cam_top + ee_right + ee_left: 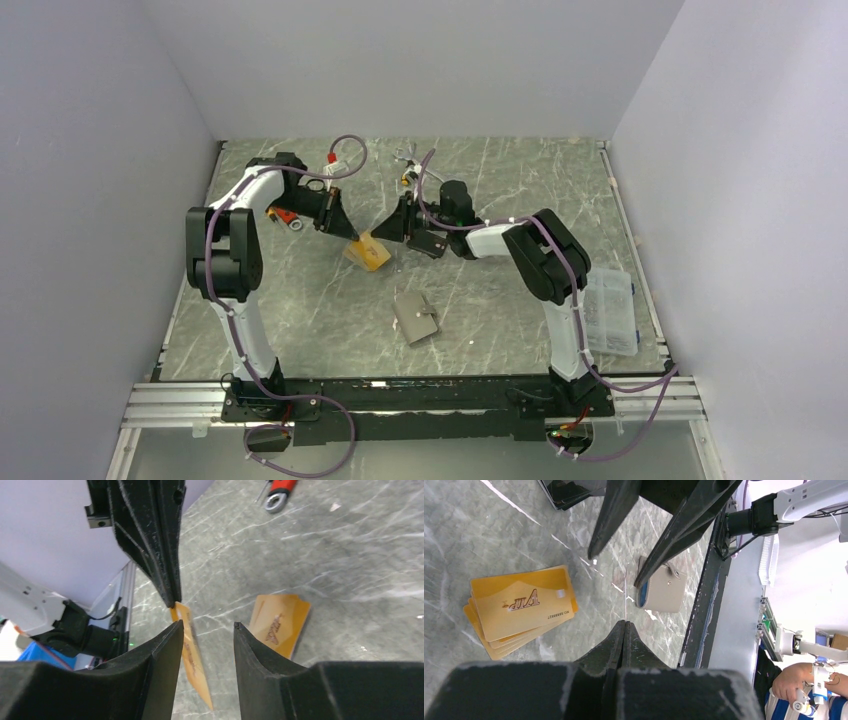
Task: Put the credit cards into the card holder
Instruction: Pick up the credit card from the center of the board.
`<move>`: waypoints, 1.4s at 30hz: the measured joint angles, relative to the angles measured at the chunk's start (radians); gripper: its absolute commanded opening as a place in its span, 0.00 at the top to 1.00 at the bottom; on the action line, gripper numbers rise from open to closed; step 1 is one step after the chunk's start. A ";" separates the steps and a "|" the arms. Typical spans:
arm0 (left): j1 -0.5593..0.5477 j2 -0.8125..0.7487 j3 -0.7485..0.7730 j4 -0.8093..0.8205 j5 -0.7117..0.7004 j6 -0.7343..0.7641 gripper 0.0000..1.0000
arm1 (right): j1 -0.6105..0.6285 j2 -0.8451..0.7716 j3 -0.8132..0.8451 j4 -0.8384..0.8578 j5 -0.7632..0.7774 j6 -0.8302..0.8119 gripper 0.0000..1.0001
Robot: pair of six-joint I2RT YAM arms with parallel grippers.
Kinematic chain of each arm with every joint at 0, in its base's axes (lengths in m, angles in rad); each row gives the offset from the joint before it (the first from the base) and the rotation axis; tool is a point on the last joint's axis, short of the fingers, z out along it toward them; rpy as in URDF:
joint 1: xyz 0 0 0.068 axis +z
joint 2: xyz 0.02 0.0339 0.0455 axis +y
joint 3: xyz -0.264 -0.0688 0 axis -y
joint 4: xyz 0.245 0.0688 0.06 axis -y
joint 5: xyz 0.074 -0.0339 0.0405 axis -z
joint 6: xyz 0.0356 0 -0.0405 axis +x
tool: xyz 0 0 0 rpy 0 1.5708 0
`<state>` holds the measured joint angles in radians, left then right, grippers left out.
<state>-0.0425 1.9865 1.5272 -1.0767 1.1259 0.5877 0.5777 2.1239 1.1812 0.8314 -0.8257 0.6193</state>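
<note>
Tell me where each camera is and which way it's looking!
Top camera: above and behind the arms, looking down at the table; both arms show whole.
Left wrist camera: on the left arm, looking down past its shut left gripper at the stacked cards and card holder.
Right wrist camera: on the right arm, looking across its open right gripper at the left gripper pinching an orange card.
Shared: both wrist views show the stacked cards and the other arm's gripper.

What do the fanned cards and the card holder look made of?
Fanned cards: likely plastic, glossy gold-orange, given flat thin edges and printed lettering. Card holder: matt taupe leather or imitation, soft-looking with a tab; which one is unclear.
</note>
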 measured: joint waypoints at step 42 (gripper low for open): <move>-0.185 -0.636 -0.514 0.045 -0.216 0.097 0.30 | 0.172 -0.518 -0.162 -0.912 0.407 -0.174 1.00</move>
<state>-0.2279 1.3502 1.0130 -1.0321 0.9104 0.6846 0.7502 1.6054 1.0195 -0.0811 -0.4183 0.4458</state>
